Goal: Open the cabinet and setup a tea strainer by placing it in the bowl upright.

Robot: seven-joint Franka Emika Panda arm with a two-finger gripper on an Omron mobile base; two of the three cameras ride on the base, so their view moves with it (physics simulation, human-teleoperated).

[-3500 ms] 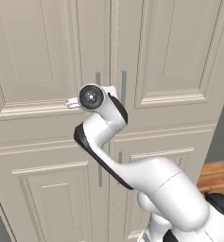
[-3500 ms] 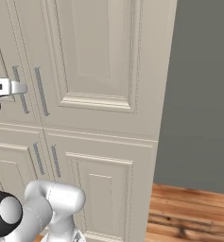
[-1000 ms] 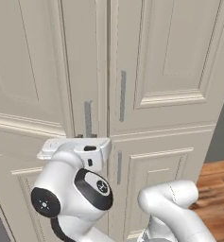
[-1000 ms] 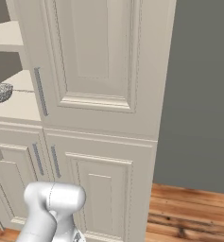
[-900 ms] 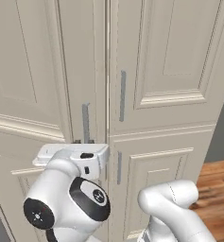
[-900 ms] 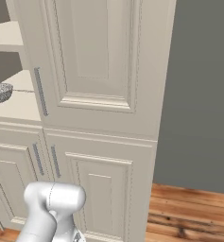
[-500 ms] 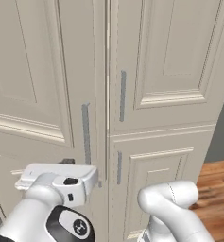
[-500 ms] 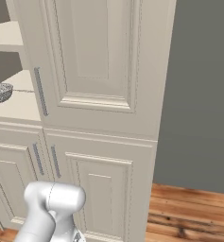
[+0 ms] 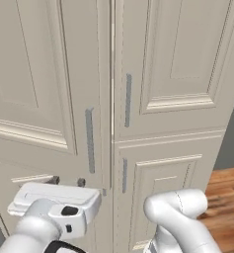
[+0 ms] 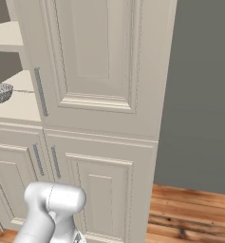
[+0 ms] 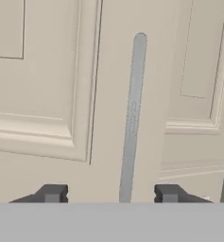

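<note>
The cabinet (image 9: pixel 153 74) is tall and cream, with raised-panel doors. Its upper left door (image 9: pixel 44 89) stands swung out toward me, its grey bar handle (image 9: pixel 90 141) facing the room. In the right base view the open side shows cream shelves, and the grey mesh tea strainer (image 10: pixel 0 92) lies on one. My gripper (image 9: pixel 67 181) hangs just below that door handle, open. In the hand view the handle (image 11: pixel 132 118) runs up between my spread fingertips (image 11: pixel 52 193), and nothing is gripped. The bowl is out of view.
The right upper door (image 10: pixel 95 61) and the lower doors (image 10: pixel 99 185) are shut. A wooden floor (image 10: pixel 190 213) and a grey wall (image 10: pixel 199 95) lie to the cabinet's right. My own arm (image 9: pixel 177 217) rises at the lower right of the left base view.
My gripper went from shut on the door handle to open and has let it go. The hand has sunk lower and come back toward the camera. The door stays swung out.
</note>
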